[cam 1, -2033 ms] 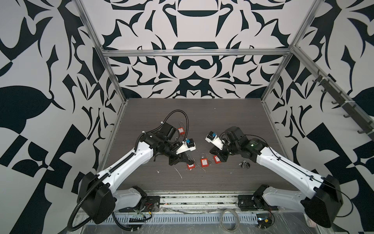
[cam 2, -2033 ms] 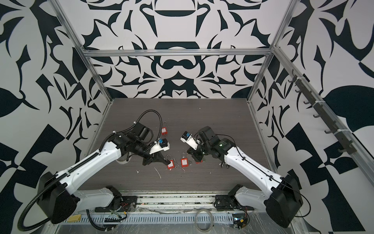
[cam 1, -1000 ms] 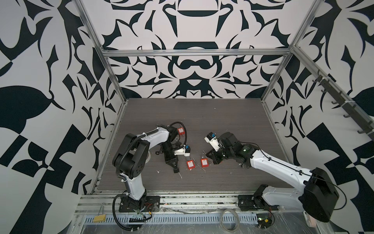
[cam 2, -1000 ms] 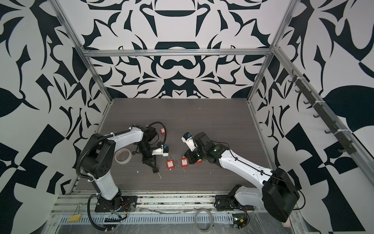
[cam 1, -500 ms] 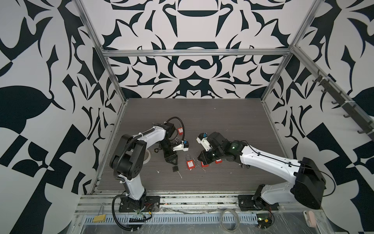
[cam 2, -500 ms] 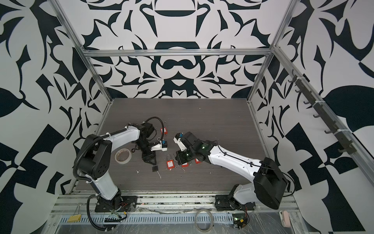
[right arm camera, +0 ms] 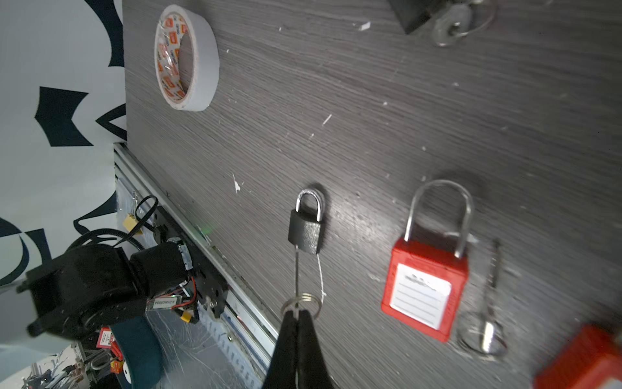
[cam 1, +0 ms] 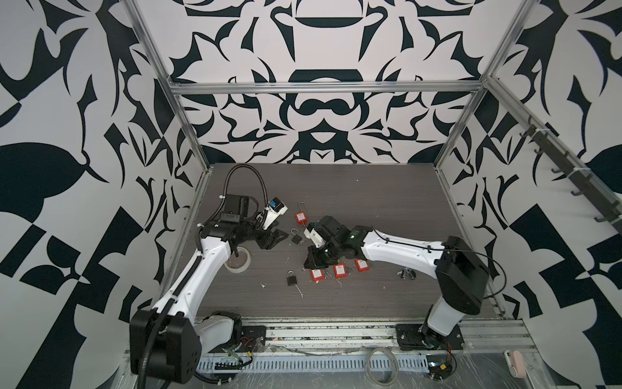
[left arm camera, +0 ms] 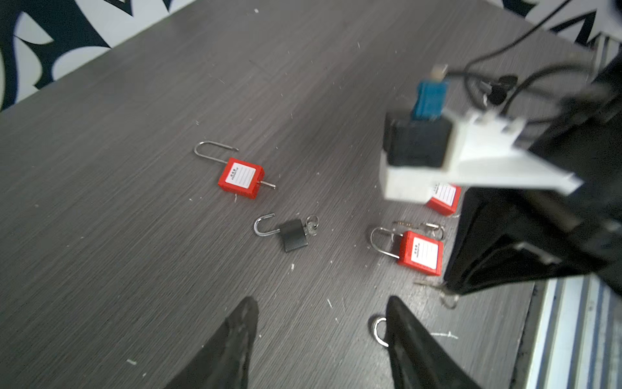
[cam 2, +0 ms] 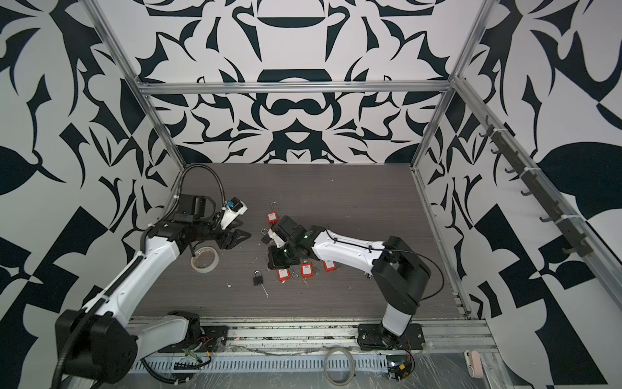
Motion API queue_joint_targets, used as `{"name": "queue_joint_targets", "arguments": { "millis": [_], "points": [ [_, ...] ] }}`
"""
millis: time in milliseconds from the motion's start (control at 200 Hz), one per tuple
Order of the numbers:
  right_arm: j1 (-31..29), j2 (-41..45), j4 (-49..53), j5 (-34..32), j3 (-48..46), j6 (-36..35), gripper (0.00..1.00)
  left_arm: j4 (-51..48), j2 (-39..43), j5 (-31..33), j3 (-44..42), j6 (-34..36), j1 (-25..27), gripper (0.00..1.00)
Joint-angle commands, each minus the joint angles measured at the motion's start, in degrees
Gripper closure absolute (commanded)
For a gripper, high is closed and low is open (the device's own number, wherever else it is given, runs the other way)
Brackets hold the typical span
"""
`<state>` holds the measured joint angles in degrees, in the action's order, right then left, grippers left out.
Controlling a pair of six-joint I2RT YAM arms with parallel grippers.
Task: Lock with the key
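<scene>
As things lie | red padlocks (cam 1: 301,217) (cam 1: 316,274) (cam 1: 340,270) (cam 1: 361,265) 4 | black padlocks (cam 1: 297,239) (cam 1: 291,280) 2 | tape (cam 1: 239,269) 1

Left gripper (cam 1: 275,238) is raised over the grey table (cam 1: 387,202), jaws parted. Just beside its tips lies a small black padlock (cam 1: 297,238), shackle swung open. A lone red padlock (cam 1: 301,216) lies further back. Right gripper (cam 1: 309,264) reaches across the middle, nose down, just above a row of three red padlocks (cam 1: 340,270). A second black padlock (cam 1: 291,279), shackle seated, lies just left of that row. The roll of tape (cam 1: 238,259) sits beside the left arm's white forearm.
</scene>
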<state>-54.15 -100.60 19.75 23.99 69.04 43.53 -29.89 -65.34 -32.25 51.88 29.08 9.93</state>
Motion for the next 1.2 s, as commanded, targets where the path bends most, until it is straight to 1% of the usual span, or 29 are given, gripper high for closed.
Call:
{"name": "queue_joint_targets", "arguments": {
  "millis": [0,115,210,490,545,610,650,745,785,900,1025,1195],
  "points": [
    [-0.56,-3.39,3.02,2.05,4.37,2.85,1.0,6.13,2.9,-6.04,-2.0,-8.03,-1.91,0.37],
    [-1.36,-8.05,5.08,3.22,8.46,3.23,1.0,7.92,5.41,-7.07,-4.49,-8.62,-2.01,0.37],
    [-1.65,-11.06,8.52,2.57,11.55,3.4,1.0,8.97,6.68,-7.51,-5.98,-9.11,-2.02,0.37],
    [-1.6,-14.84,13.52,1.85,15.14,4.02,0.94,11.24,9.27,-7.53,-10.11,-9.31,-2.01,0.37],
    [-1.58,-15.3,14.06,1.85,15.61,3.9,0.9,11.66,9.57,-7.62,-10.64,-9.62,-2.0,0.37],
    [-1.58,-15.55,14.78,1.73,16.1,3.59,0.81,11.94,9.84,-8.15,-11.14,-9.74,-1.96,0.37],
    [-1.57,-15.35,14.88,1.45,16.12,3.56,0.77,12.03,10.01,-8.42,-11.18,-9.76,-1.95,0.37],
    [-1.58,-13.86,14.91,0.57,15.72,2.9,0.7,11.88,9.97,-8.93,-11.16,-9.83,-1.94,0.37],
    [-1.6,-12.91,14.56,-0.24,15.22,2.74,0.68,12.02,10.1,-9.04,-11.27,-9.92,-1.94,0.34],
    [-1.59,-9.94,16.79,-4.07,14.81,1.75,0.67,12.46,10.49,-9.31,-11.64,-10.39,-2.01,0.33],
    [-1.41,-5.66,20.75,-9.54,14.09,-1.62,0.64,12.75,11.09,-10.26,-11.95,-10.8,-1.98,0.32],
    [0.76,-2.59,23.29,-10.27,9.42,-3.89,0.64,12.79,11.32,-11.48,-12.3,-11.11,-1.94,0.31]
  ]
}}
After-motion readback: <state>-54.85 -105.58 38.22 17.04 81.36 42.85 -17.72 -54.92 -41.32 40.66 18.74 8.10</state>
